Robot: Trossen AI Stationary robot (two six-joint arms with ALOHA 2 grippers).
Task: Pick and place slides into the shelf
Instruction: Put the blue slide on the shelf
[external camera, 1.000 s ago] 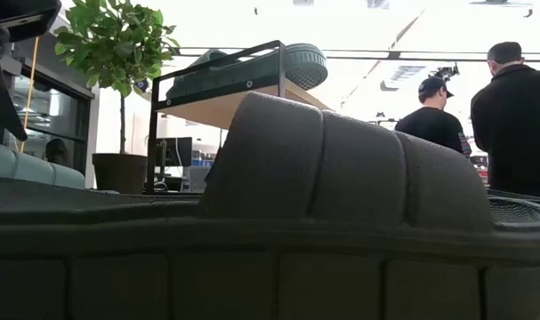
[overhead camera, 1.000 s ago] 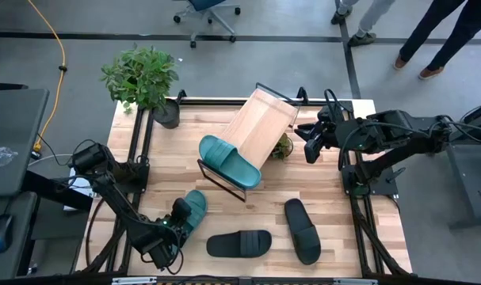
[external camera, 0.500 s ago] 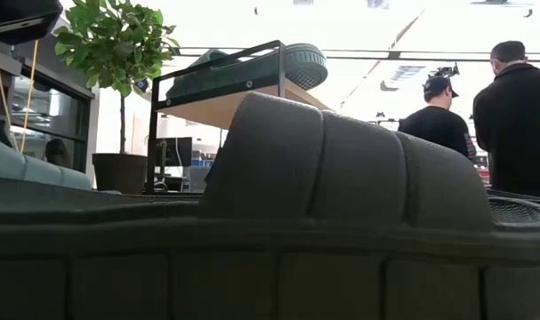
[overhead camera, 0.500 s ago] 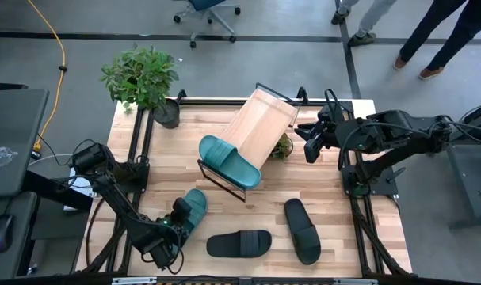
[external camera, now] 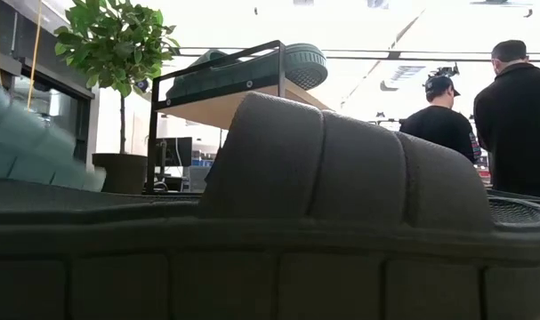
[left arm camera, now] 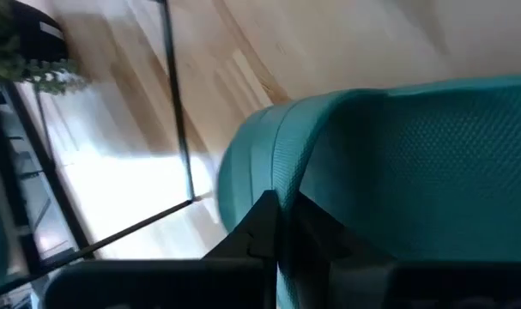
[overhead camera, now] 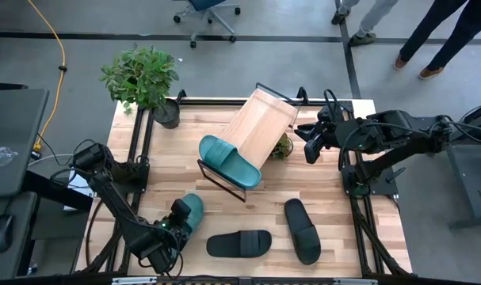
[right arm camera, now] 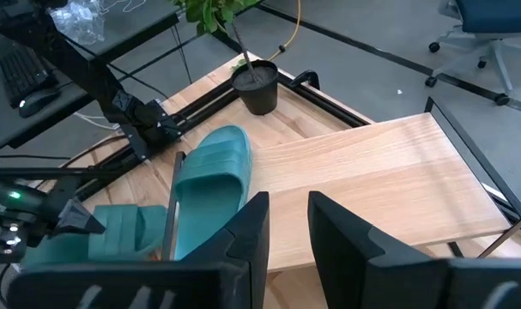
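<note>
The left gripper (overhead camera: 175, 224) pinches only the rim of 1 teal slide (overhead camera: 186, 214) near the table's (overhead camera: 327, 190) front-left corner — it could slip before reaching the shelf (overhead camera: 260, 127). The right gripper (overhead camera: 310, 147) waits, slightly parted, empty.

1. Left arm (overhead camera: 117, 202): stretched low from its base at the left edge toward the near edge, elbow bent, wrist turned down.
2. Left gripper (overhead camera: 177, 226): fingers (left arm camera: 264, 227) clamped shut on the strap edge of a teal slide (overhead camera: 187, 212), which lies just ahead of the wrist.
3. Right arm (overhead camera: 398, 131): folded at the far right side, held raised, forearm reaching inward.
4. Right gripper (overhead camera: 310, 146): fingers (right arm camera: 247, 232) parted with a narrow gap, nothing between them, pointing toward the middle.
</note>
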